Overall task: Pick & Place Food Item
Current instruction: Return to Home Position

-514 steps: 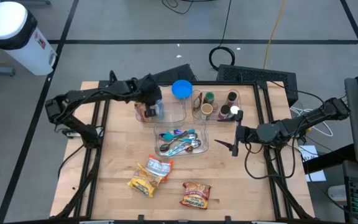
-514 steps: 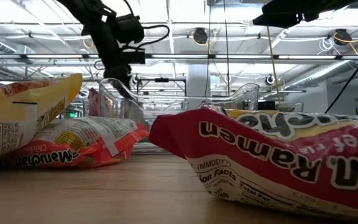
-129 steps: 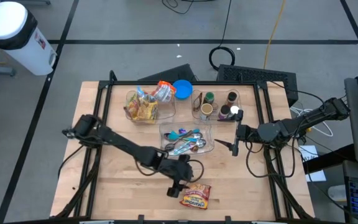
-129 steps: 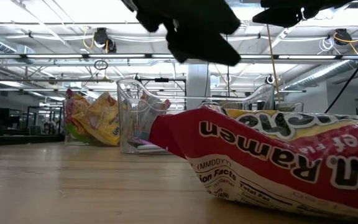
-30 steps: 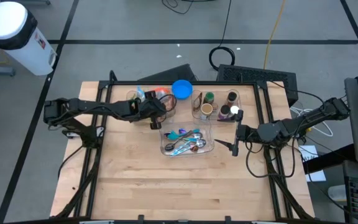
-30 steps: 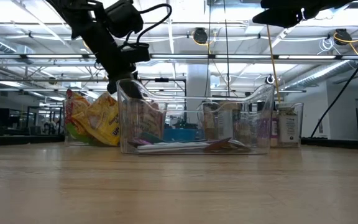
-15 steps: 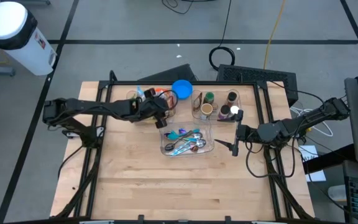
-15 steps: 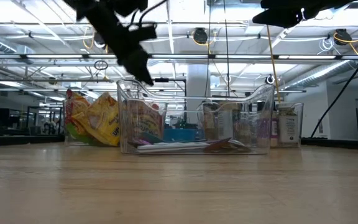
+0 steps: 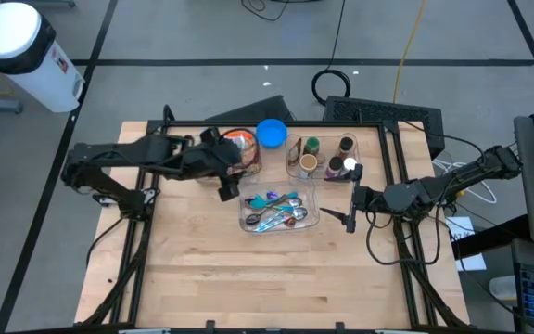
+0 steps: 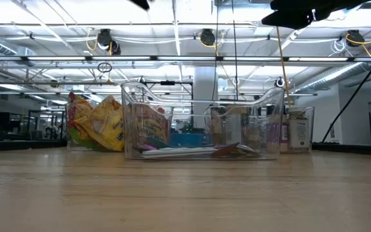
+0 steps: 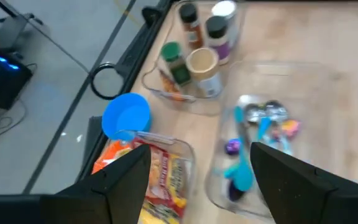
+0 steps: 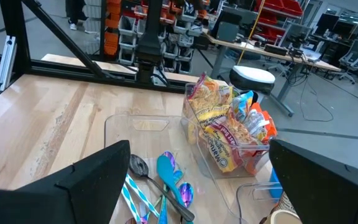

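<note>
Several ramen packets (image 12: 229, 130) stand bunched in a clear bin (image 9: 251, 167) at the table's far left; the low view shows them too (image 10: 98, 122). The topmost packet, red and orange (image 11: 163, 177), lies inside the bin's rim (image 11: 185, 148). My left gripper (image 9: 225, 186) hangs open above the bin's near side, its fingers (image 11: 126, 171) spread to one side of the packet and clear of it. My right gripper (image 9: 349, 218) waits open at the right, above the table, with nothing between its fingers (image 12: 104, 165).
A clear bin of spoons and other cutlery (image 9: 276, 209) stands in the middle of the table. A bin of spice jars (image 9: 327, 158) stands at the far right of it. A blue bowl (image 9: 271, 133) sits at the far edge. The table's near half is bare wood (image 9: 267, 278).
My left gripper has risen from the ramen bin, leaving the low view through its top, and has drawn a little toward the near edge. The red ramen packet stays in the bin with the other packets.
</note>
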Available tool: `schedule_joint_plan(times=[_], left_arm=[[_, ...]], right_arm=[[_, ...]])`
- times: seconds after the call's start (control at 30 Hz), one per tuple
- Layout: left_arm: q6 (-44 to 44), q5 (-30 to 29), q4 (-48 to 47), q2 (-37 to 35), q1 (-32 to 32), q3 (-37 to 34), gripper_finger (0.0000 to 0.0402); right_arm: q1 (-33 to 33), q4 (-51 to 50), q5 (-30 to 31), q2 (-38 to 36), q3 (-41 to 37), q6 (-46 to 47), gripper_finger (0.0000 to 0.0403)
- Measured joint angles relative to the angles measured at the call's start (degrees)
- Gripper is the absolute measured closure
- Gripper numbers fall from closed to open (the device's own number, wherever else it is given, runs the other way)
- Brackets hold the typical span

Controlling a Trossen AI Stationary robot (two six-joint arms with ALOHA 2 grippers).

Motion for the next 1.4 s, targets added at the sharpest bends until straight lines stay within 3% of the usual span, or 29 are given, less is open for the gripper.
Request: schedule_joint_plan(times=[0.2, 0.4, 0.53, 0.77, 0.9, 1.03, 1.4], left_arm=[[-1.08, 2.41, -7.55, 0.00, -5.00, 9.43, 0.0117], [2.70, 8.83, -11.59, 0.00, -7.93, 14.95, 0.0117], [4.50, 10.80, -13.58, -0.04, -8.84, 15.22, 0.0116], [4.85, 7.31, -14.64, -5.10, -9.78, 13.04, 0.0117], [4.81, 6.20, -11.66, -9.17, -9.83, 7.46, 0.0117], [3.26, 4.26, -7.16, -16.43, -9.80, -2.38, 0.0117], [-0.69, -8.61, 16.47, -41.06, -9.22, -40.92, 0.0117]], right_arm=[[0.00, 0.02, 0.00, 0.02, 0.00, 0.00, 0.0023], [0.00, 0.02, -0.01, 0.01, 0.00, 0.00, 0.0023], [0.00, 0.04, -0.02, 0.00, 0.00, 0.00, 0.0023], [0.00, 0.04, -0.02, 0.02, 0.00, 0.00, 0.0023], [0.00, 0.07, -0.02, 0.01, 0.00, 0.00, 0.0023], [-0.01, 0.07, -0.02, 0.02, 0.00, 0.00, 0.0023], [-0.01, 0.08, -0.02, 0.01, 0.00, 0.00, 0.0023]])
